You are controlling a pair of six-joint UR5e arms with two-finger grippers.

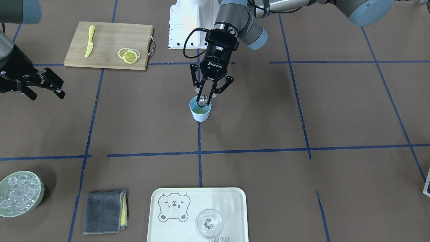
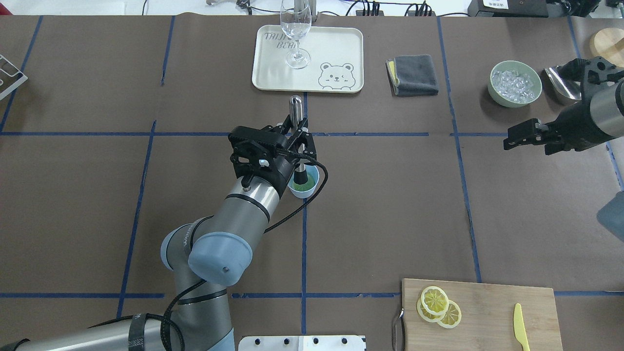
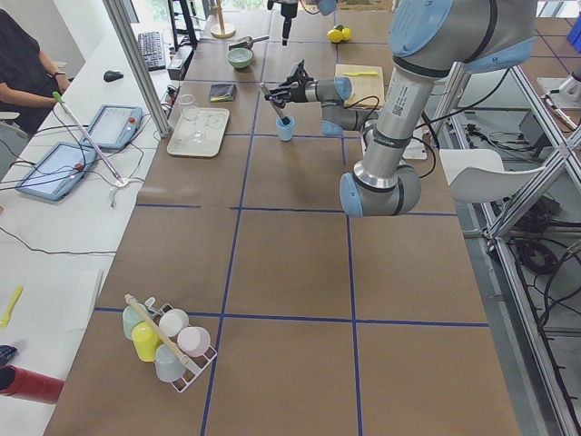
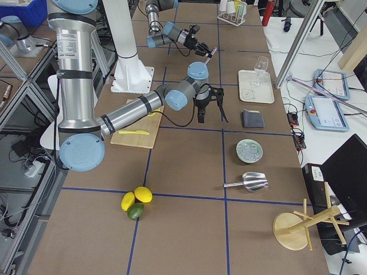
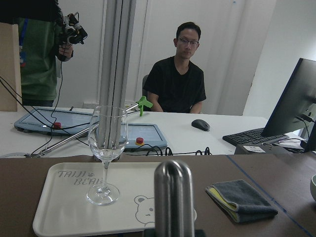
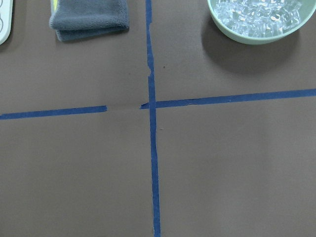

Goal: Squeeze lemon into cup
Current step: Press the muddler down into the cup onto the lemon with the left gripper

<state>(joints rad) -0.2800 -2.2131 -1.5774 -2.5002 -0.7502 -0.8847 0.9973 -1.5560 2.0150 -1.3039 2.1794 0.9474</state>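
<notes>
The light-blue cup (image 1: 201, 113) stands mid-table, also in the overhead view (image 2: 309, 188), with something greenish-yellow at its bottom. My left gripper (image 1: 205, 97) is right above it, shut on an upright metal rod (image 2: 296, 111) whose lower end dips into the cup. The rod's rounded top shows low in the middle of the left wrist view (image 5: 173, 197). Lemon slices (image 1: 129, 55) lie stacked on the wooden cutting board (image 1: 107, 38), also in the overhead view (image 2: 436, 306). My right gripper (image 1: 42, 87) is open and empty, hovering far from the cup.
A yellow plastic knife (image 1: 89, 41) lies on the board. A white tray (image 1: 231, 201) holds a clear wine glass (image 1: 209, 222). A grey cloth (image 1: 104, 211), a pale green bowl of ice (image 1: 20, 193) and a metal scoop (image 2: 560, 83) are nearby.
</notes>
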